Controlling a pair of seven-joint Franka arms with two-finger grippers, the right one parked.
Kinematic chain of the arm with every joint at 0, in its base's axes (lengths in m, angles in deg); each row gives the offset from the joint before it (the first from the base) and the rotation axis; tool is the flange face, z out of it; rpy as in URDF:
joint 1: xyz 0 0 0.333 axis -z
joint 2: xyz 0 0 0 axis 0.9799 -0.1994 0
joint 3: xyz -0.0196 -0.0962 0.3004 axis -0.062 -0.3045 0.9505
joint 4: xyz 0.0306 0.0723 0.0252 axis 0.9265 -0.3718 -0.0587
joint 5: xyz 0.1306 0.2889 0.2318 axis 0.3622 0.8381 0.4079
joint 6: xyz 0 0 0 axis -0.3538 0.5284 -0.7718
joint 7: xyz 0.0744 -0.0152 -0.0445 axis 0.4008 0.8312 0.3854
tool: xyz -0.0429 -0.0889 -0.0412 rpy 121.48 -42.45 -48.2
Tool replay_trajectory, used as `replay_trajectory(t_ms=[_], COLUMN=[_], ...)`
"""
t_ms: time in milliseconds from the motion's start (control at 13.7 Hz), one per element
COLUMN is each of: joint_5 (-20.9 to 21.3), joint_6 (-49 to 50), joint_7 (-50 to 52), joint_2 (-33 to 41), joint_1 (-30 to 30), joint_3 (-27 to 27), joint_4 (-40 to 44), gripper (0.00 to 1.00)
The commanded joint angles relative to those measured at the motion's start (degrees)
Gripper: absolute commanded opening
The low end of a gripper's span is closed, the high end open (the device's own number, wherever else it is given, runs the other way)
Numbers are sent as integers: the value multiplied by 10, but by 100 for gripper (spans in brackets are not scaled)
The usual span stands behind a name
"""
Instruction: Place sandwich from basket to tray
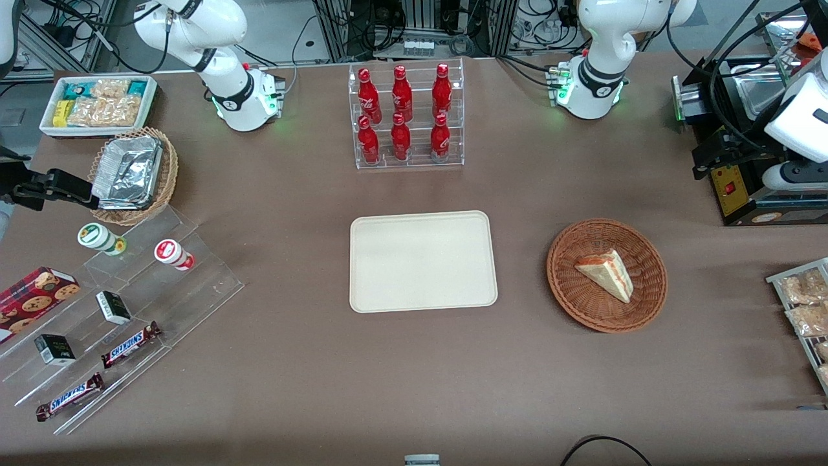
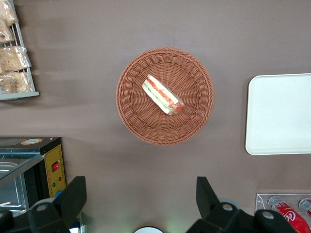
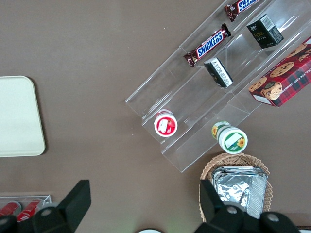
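sandwich (image 1: 606, 273) flat in basket (image 1: 569, 294), long axis diagonal | tool (image 2: 141, 199) wide, above

Left arm (image 1: 799, 116): white, reaching in at the working arm's end of the table — only part of it shows in the front view.
Wrist: high up, camera facing straight down.
Gripper (image 2: 141, 201): raised well above the table, holding nothing.
Fingers (image 2: 73, 196): two dark fingers spread wide apart — a clear gap between them.
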Motion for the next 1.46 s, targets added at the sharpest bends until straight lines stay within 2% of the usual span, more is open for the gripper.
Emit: replay_trajectory(t_ms=[0,220,366,512,951,1098,1390], joint_5=[4,-3,-6,-5,-7,-31,-31], joint_6=[4,-11,-53,-136,-469,-545,-628], joint_7=[-9,-1,33,81,353,411,462], joint_2=[-4,-24,-35,-27,-14,-18,-46], joint_1=[9,5,5,5,2,-1,0], joint_3=[12,6,4,-1,-4,-4,-16], joint_4=[8,-1,-44,-129,-387,-434,-479], gripper=[100,100,100,100,100,100,100])
